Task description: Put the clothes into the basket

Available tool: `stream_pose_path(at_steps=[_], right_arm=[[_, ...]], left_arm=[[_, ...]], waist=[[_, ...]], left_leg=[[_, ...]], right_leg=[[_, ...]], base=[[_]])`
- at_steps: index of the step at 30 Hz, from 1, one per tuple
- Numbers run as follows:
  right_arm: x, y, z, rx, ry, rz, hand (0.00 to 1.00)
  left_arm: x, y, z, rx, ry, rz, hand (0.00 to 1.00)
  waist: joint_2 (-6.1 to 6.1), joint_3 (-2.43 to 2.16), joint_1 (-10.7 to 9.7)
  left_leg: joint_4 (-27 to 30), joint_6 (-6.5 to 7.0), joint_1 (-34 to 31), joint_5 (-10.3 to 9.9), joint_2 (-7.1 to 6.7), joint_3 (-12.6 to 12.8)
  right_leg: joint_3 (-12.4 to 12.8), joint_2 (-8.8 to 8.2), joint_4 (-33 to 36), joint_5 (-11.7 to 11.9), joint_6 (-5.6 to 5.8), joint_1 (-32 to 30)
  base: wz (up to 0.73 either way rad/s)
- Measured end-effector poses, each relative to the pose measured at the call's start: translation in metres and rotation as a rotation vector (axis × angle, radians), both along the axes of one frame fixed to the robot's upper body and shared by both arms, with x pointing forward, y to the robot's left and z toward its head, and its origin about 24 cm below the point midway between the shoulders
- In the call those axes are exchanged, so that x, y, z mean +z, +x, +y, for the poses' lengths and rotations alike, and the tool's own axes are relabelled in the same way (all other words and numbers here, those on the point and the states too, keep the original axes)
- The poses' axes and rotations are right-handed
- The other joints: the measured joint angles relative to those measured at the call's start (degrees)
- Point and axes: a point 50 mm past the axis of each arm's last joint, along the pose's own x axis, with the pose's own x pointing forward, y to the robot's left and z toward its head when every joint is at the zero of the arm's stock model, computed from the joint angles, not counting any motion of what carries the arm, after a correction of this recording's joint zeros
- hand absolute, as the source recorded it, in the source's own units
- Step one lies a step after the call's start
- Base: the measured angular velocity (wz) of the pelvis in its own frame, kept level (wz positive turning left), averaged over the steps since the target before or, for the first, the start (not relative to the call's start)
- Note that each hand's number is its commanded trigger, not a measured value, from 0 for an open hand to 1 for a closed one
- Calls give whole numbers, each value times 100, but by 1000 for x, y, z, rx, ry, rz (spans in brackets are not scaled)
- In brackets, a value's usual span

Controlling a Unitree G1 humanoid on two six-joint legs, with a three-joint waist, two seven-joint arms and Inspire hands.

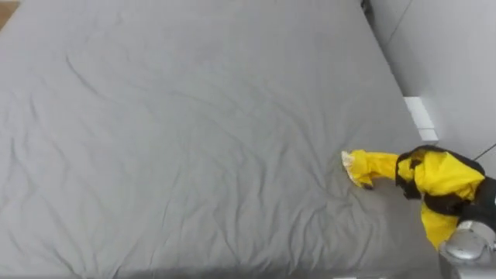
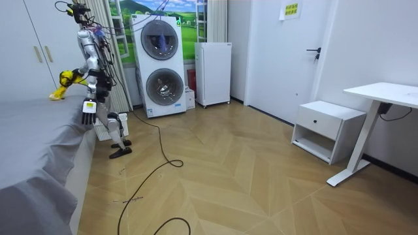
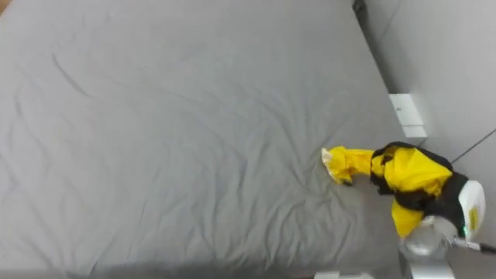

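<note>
A yellow garment with dark trim [image 1: 442, 174] hangs bunched over my right hand [image 1: 457, 203] at the lower right, just above the bed's right edge. The hand's dark fingers curl round the cloth. One yellow sleeve [image 1: 360, 167] trails left and rests on the grey sheet [image 1: 194, 139]. In the room view I stand at the bedside facing the bed, with the garment [image 2: 65, 78] held out over it. My left hand [image 2: 88, 112] hangs at my side, fingers relaxed and holding nothing.
The wide grey bed has a wrinkled sheet. A pale wall with a small white plate [image 1: 420, 116] runs along its right side. Behind me stand stacked laundry machines [image 2: 160, 65], a white fridge [image 2: 213, 73], a low cabinet [image 2: 326, 130] and a desk [image 2: 385, 98].
</note>
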Motion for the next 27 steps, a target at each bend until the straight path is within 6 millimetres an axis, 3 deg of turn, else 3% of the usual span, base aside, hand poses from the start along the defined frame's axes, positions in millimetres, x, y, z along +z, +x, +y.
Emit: stream_pose_path(at_steps=[8,16,22,27], right_arm=[[-6,-17,-7,-107,13,-1,100],[-8,-26,-12,-170,27,-7,100],[-15,-38,-11,-186,36,22,100],[-17,-45,-13,-210,44,30,100]], left_arm=[[-1,-8,0,5,0,25,0],[-1,-7,0,-32,19,30,0],[-2,-5,-3,-85,30,44,0],[-3,-8,-4,-133,37,69,0]], waist=[[14,-2,-393],[67,23,-440],[188,-6,-510],[254,20,-562]], left_leg=[[0,-18,48,-28,-3,148],[-1,-43,213,-139,47,365],[-1,-41,231,-189,45,427],[-2,-42,228,-190,46,570]], right_leg=[[112,37,19,24,-14,37],[381,118,-6,9,-12,77],[479,128,2,21,5,65],[540,121,-5,17,12,10]], base=[[-10],[-16],[-10],[-9]])
